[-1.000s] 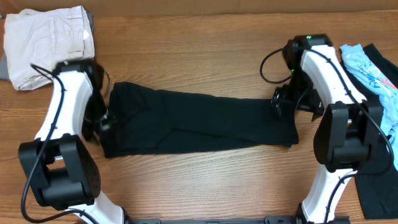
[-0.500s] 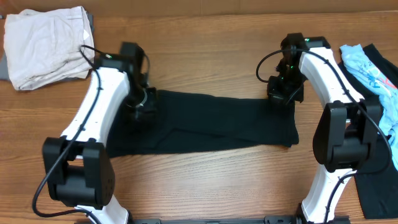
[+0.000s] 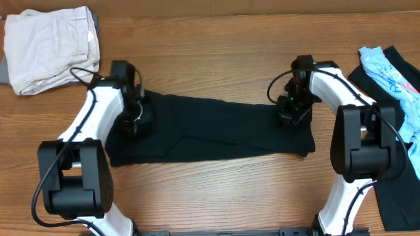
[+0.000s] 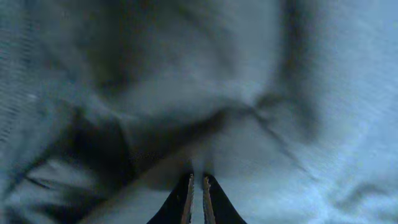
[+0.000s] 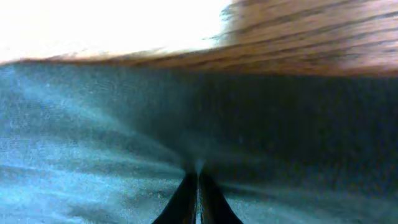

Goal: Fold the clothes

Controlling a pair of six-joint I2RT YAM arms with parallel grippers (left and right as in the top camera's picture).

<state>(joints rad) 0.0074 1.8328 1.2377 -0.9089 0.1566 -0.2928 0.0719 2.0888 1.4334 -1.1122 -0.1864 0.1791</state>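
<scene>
The large black garment (image 3: 210, 128) lies spread flat across the middle of the table, long side running left to right. My left gripper (image 3: 136, 117) presses down on its upper left part. In the left wrist view this gripper (image 4: 197, 178) has its jaws nearly together, pinching a fold of the black fabric (image 4: 249, 74). My right gripper (image 3: 292, 111) sits on the garment's upper right part. In the right wrist view it (image 5: 198, 172) is shut on the fabric (image 5: 93, 155), and creases run out from the tips. No white label shows.
A crumpled cream garment (image 3: 49, 46) lies at the back left corner. A light blue printed piece (image 3: 392, 73) lies at the right edge on another black piece (image 3: 399, 193). Bare wooden table (image 3: 210, 59) runs behind the black garment and in front of it.
Both arms moved inward from the garment's ends onto its upper corners. Both grippers closed down onto the black fabric.
</scene>
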